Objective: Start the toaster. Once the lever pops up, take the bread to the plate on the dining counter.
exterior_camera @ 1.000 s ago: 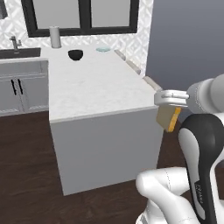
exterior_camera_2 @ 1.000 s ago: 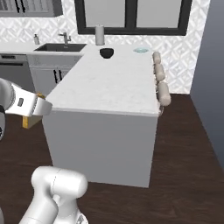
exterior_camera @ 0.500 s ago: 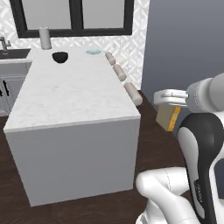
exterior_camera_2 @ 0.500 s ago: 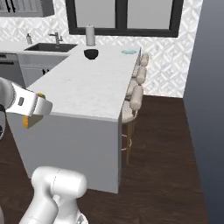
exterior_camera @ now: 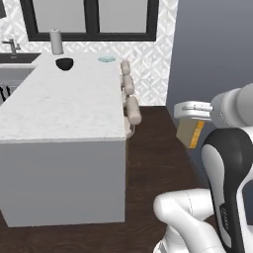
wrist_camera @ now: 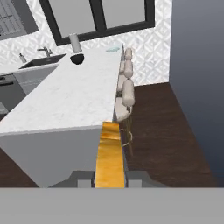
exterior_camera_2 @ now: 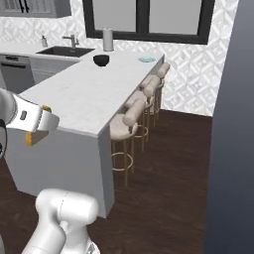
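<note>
My gripper [exterior_camera: 191,117] is shut on the bread [exterior_camera: 190,134], a tan slice with a golden-orange crust, held in the air to the right of the dining counter [exterior_camera: 64,108]. In the hand view the bread [wrist_camera: 109,153] stands edge-on between the fingertips [wrist_camera: 83,181], over the counter's near corner [wrist_camera: 74,98]. From the right base view the gripper [exterior_camera_2: 42,124] and the bread [exterior_camera_2: 35,139] sit at the far left. The pale blue-green plate [exterior_camera: 106,59] [exterior_camera_2: 146,59] [wrist_camera: 113,49] lies at the counter's far end. The toaster is out of view.
A dark bowl [exterior_camera: 64,63] and a paper towel roll [exterior_camera: 57,42] stand near the plate. Cushioned stools [exterior_camera_2: 131,116] line the counter's right side above dark wood floor. A sink [exterior_camera_2: 67,49] lies at the far left. A tall grey wall [exterior_camera_2: 233,124] closes off the right.
The whole scene has shifted left: the base has driven around to the counter's stool side. The stools have come into full view. The bread stays in the shut gripper.
</note>
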